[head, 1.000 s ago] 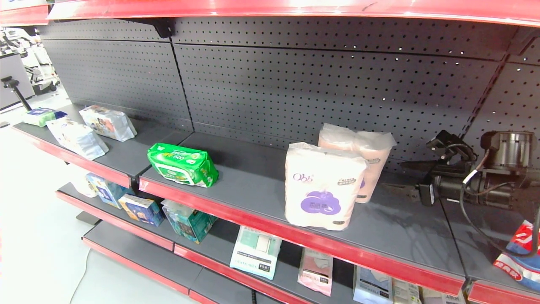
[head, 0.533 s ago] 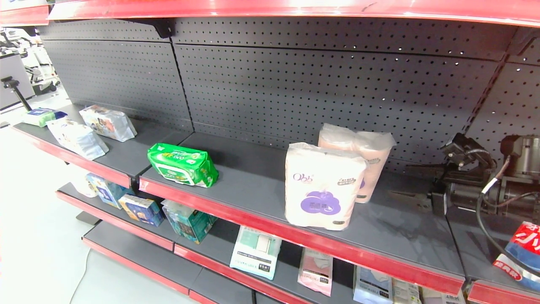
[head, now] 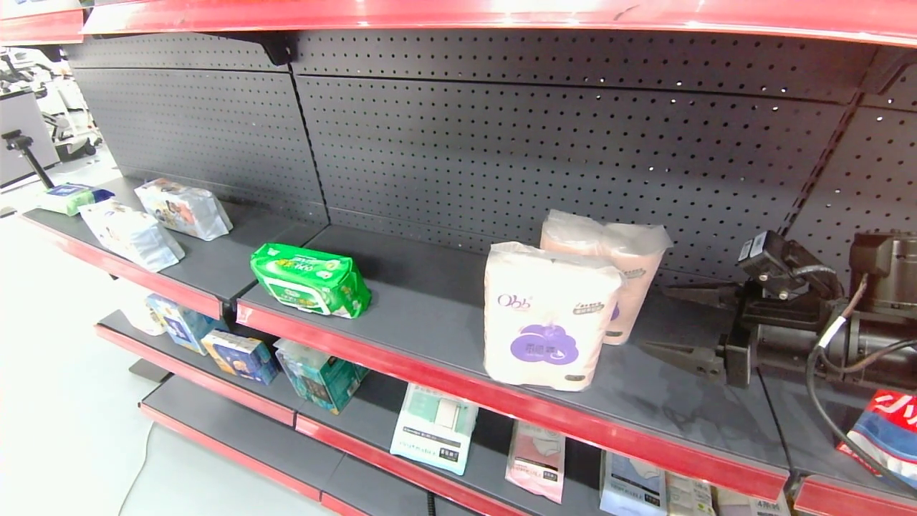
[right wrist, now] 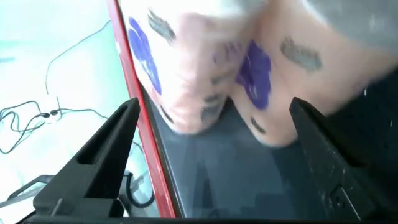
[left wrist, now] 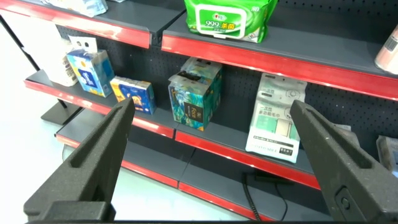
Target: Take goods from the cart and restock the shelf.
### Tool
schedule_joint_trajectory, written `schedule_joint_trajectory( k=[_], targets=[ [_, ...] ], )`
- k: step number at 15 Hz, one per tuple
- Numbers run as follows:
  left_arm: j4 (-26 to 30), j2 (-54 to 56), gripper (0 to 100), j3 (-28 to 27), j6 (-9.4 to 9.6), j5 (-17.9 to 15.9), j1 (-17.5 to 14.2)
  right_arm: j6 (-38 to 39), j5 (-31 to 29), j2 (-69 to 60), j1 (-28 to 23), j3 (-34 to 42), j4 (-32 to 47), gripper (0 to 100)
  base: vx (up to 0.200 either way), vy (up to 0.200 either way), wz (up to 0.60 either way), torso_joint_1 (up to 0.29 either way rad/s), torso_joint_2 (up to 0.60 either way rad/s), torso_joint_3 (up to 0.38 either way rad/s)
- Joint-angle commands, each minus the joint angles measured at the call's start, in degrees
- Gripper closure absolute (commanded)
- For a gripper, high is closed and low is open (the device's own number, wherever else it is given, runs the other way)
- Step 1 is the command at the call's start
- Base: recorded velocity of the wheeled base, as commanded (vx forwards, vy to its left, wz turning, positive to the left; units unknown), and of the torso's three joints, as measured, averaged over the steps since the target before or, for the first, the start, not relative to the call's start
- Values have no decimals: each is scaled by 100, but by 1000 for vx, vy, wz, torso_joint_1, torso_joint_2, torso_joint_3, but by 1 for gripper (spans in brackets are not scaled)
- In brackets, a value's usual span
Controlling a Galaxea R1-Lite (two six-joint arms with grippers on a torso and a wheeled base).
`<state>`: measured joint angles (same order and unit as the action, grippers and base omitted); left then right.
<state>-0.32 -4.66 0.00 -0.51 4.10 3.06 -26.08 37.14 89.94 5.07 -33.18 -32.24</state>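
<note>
Two pale tissue-roll packs stand on the dark shelf [head: 430, 315]: the front pack [head: 548, 315] has a purple cloud print, and the back pack [head: 609, 269] is right behind it. My right gripper [head: 655, 320] hovers just above the shelf to the right of the packs, open and empty, fingers pointing at them. The right wrist view puts the packs [right wrist: 205, 62] blurred, close ahead of that gripper [right wrist: 214, 106]. My left gripper [left wrist: 211, 107] is open and empty, held low in front of the lower shelves. A green wipes pack [head: 309, 279] lies further left.
A red-and-blue packet [head: 881, 430] lies on the shelf under my right arm. Plastic bags [head: 183, 208] rest on the far-left shelf section. Boxes [left wrist: 196, 93] and flat packs [left wrist: 277, 118] line the lower shelves. Perforated back panel [head: 501, 143] closes the rear.
My right arm has shifted and risen slightly, and its fingers now show spread wider. The tissue packs and wipes have not moved.
</note>
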Motion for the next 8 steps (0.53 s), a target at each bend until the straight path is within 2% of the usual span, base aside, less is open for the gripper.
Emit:
schedule_joint_trajectory(
  k=[1, 8],
  targets=[
    [-3, -9, 0, 0, -2, 3, 2, 6, -14, 50, 231, -127, -1, 0, 0, 0, 0, 0, 0, 0],
    [-3, -9, 0, 0, -2, 3, 2, 6, -111, 533, 425, -505, -45, 0, 0, 0, 0, 0, 0, 0]
  ],
)
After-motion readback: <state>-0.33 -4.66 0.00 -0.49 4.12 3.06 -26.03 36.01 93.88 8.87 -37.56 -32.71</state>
